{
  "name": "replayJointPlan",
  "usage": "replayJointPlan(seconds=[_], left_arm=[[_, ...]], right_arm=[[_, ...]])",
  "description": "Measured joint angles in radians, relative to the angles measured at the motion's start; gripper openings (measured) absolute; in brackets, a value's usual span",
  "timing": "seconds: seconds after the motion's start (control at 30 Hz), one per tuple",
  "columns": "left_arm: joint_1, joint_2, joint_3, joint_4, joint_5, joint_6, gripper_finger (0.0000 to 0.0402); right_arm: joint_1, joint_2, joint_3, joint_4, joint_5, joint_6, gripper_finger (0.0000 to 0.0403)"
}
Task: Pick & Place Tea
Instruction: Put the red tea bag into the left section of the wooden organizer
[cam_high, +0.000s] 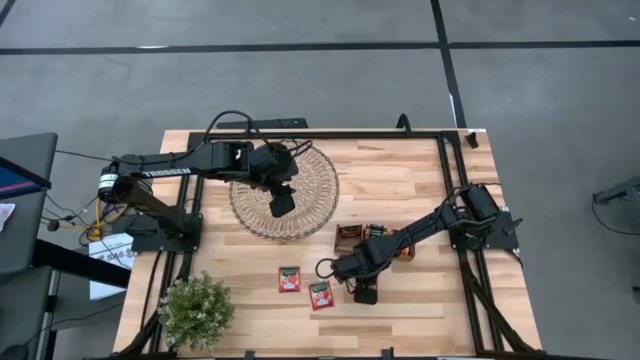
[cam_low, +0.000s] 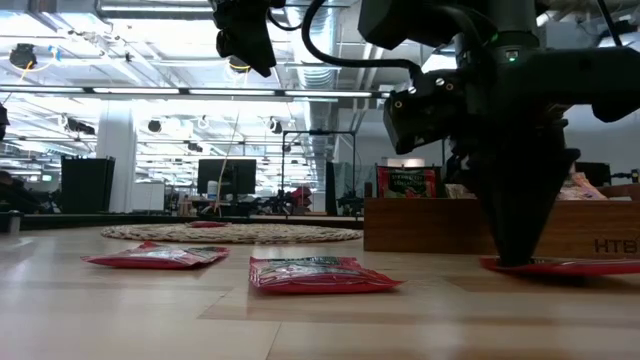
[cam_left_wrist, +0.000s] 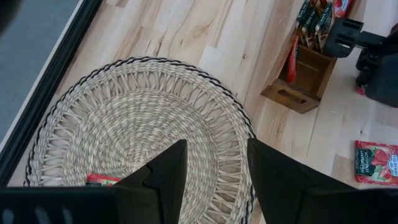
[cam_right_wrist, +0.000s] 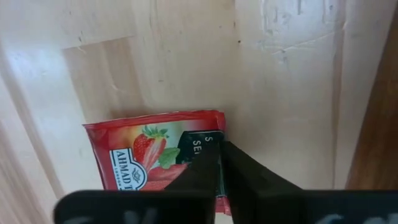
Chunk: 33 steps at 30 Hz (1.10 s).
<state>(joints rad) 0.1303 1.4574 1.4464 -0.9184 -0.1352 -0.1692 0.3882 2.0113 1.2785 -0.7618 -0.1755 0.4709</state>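
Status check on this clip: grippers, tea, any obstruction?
Right gripper shut on a red tea sachet lying on the table beside the wooden tray. Left gripper open above the wicker mat. Two more red sachets loose nearby; nothing obstructing.

sachet (cam_right_wrist: 152, 155) – red, strawberry print | mat (cam_left_wrist: 118, 124) – beige weave, dark rim

Glossy foil sachet (cam_right_wrist: 152, 152) on smooth wooden table (cam_right_wrist: 186, 56).
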Motion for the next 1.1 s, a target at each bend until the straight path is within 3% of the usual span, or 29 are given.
replayJointPlan(seconds=[0.4, 0.7, 0.93, 1.1], left_arm=[[0.0, 0.0, 0.0, 0.0, 0.0, 0.0, 0.016], [0.0, 0.0, 0.0, 0.0, 0.0, 0.0, 0.016], [0.0, 0.0, 0.0, 0.0, 0.0, 0.001, 0.016], [0.0, 0.0, 0.0, 0.0, 0.0, 0.001, 0.016]], right_arm=[[0.0, -0.001, 0.002, -0.001, -0.005, 0.026, 0.0001], [0.01, 0.008, 0.15, -0.144, -0.032, -0.002, 0.0001], [0.02, 0.007, 0.289, -0.32, 0.037, -0.009, 0.0], [0.01, 0.004, 0.396, -0.461, 0.144, -0.028, 0.0]])
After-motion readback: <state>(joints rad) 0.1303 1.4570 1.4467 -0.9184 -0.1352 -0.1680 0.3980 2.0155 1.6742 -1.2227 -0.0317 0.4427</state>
